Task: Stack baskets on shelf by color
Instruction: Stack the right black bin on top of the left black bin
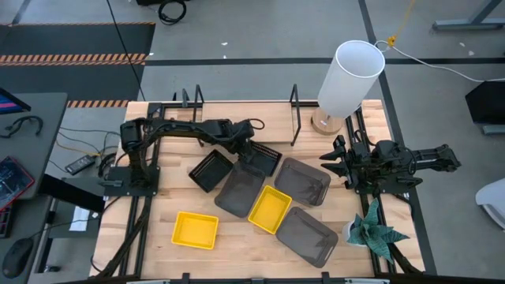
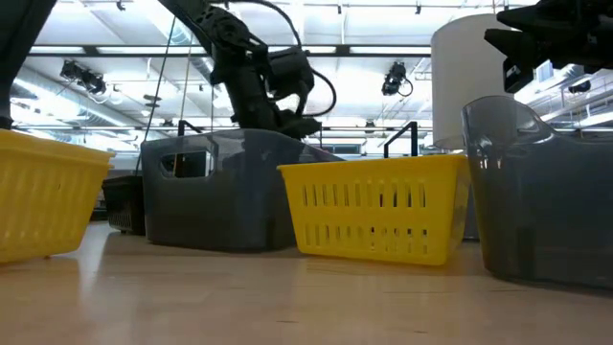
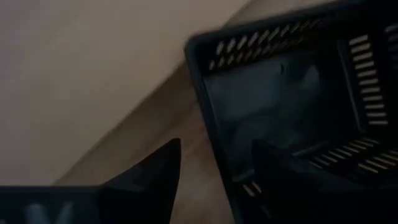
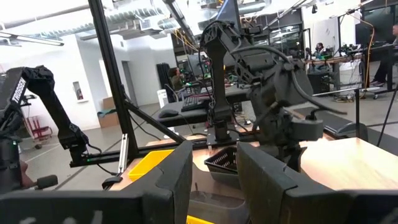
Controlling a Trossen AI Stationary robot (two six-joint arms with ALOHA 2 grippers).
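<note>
1. Open workshop hall behind, with ceiling lights, racks and other rigs in the low and right wrist views; grey floor with hazard tape around the desk [image 1: 158,260] in the high view.
2. Light wood desk, smooth and level, crowded in the middle; white lamp [image 1: 347,79] and a small plant [image 1: 375,233] on the right side.
3. Shelf [image 1: 245,110] along the far edge, between black wire uprights, bare of baskets as far as visible.
4. Seven baskets loose on the desk: two black mesh [image 1: 264,158] [image 1: 211,170], two yellow [image 1: 270,209] [image 1: 196,229], three dark grey [image 1: 241,189] [image 1: 302,180] [image 1: 308,235]; some touching or overlapping at the corners.
5. Probably light, thin moulded plastic: stiff enough to lift by one wall, yet apt to flex and tip when held off-centre. Slotted walls likely give better purchase than the smoother grey ones.
6. Best taken at the middle of a long wall, one finger inside and one outside, pinching just under the rim; corner holds likely to swing.
7. Left gripper [image 1: 251,150] down at the far black mesh basket [image 3: 292,93], fingers [image 3: 155,174] apart and astride its wall, not visibly pinched.
8. Right gripper [image 1: 330,164] waiting near the lamp base, fingers [image 4: 168,180] moderately parted, holding nothing.
9. Risk: dragging the neighbouring grey basket on lifting, given the tight packing.
</note>
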